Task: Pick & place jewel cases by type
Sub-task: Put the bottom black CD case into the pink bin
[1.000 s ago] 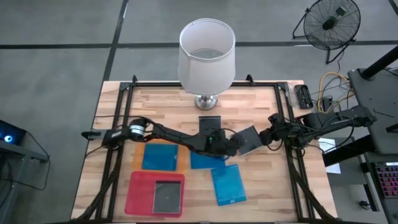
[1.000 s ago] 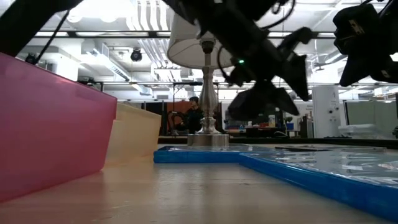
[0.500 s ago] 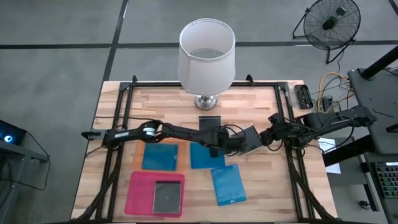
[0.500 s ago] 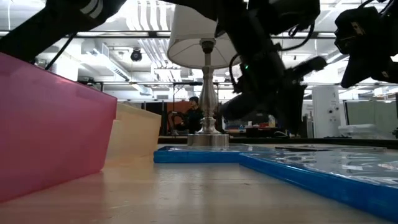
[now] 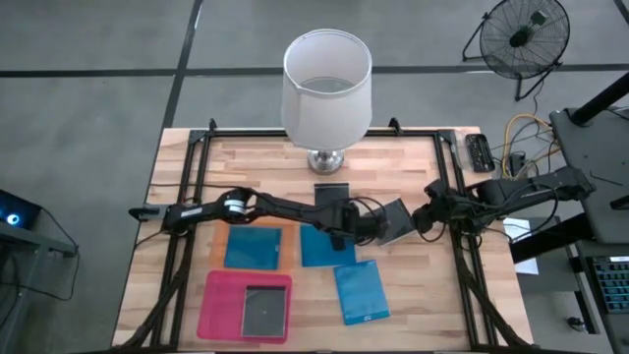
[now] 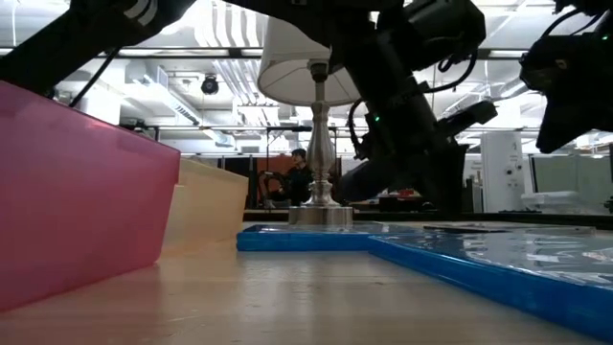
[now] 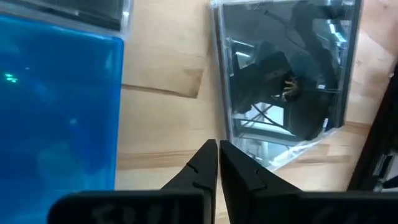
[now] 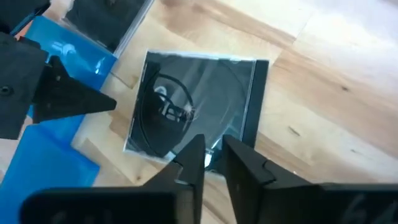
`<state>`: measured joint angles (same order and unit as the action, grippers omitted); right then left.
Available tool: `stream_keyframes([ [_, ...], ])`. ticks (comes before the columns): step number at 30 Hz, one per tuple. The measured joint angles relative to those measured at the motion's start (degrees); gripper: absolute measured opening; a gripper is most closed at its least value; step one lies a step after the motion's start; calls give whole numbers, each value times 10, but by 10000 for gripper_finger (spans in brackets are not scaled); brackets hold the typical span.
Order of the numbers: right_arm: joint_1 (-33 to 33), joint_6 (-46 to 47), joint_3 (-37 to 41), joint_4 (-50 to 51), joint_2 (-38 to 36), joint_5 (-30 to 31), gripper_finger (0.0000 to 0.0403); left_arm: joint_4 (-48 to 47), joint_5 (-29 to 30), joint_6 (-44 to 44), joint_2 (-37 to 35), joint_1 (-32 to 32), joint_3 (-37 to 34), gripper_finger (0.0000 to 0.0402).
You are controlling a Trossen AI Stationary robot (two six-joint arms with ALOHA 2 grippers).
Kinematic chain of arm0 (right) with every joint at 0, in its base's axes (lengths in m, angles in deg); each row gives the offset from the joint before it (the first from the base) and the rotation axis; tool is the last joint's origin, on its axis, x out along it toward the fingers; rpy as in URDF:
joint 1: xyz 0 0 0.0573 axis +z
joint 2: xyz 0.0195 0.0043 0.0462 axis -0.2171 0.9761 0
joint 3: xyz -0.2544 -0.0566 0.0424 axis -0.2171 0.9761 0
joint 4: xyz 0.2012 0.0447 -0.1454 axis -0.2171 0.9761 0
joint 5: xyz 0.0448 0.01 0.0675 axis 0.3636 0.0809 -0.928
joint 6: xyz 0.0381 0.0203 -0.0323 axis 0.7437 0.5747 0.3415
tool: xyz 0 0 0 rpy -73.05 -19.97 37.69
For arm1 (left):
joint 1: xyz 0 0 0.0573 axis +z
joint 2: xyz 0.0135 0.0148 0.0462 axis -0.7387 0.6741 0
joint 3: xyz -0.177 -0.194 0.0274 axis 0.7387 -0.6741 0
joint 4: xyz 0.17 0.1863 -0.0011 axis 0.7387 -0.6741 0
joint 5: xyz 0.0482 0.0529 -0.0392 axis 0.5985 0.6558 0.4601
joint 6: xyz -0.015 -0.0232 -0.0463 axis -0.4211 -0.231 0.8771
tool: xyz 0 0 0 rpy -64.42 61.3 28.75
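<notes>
A dark clear jewel case sits between both grippers, right of the table's middle. My right gripper is slightly open above its right edge. My left gripper is shut, with its tips at the case's left edge. Two blue cases lie flat on the table. A third blue case lies in the orange tray. One grey case lies in the pink tray, and another dark case lies by the lamp base. My left gripper has its shut tips at the case's left edge; I cannot tell whether they touch it. My right gripper is above the case's right edge, slanting down from the table's right. In the low view the case lies flat on the table.
A white-shaded lamp stands at the far middle, its base on the wood. The pink tray and the orange tray fill the near left. Black frame rails run along the table's sides. People show in the room behind.
My left gripper has moved down, and now stands against the dark case's left edge. The dark case and my right gripper have stayed about where they were.
</notes>
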<state>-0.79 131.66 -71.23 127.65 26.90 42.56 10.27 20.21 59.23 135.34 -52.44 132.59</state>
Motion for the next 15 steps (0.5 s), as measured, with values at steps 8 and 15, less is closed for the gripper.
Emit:
stream_keyframes([
  [8, -28, -45, 7, -2, 0, 5, 164, 4, 1, -1, 0, 1, -12, 0],
  [15, -90, -90, 33, -45, 0, -71, 242, 11, 23, 1, 0, 4, -17, 0],
])
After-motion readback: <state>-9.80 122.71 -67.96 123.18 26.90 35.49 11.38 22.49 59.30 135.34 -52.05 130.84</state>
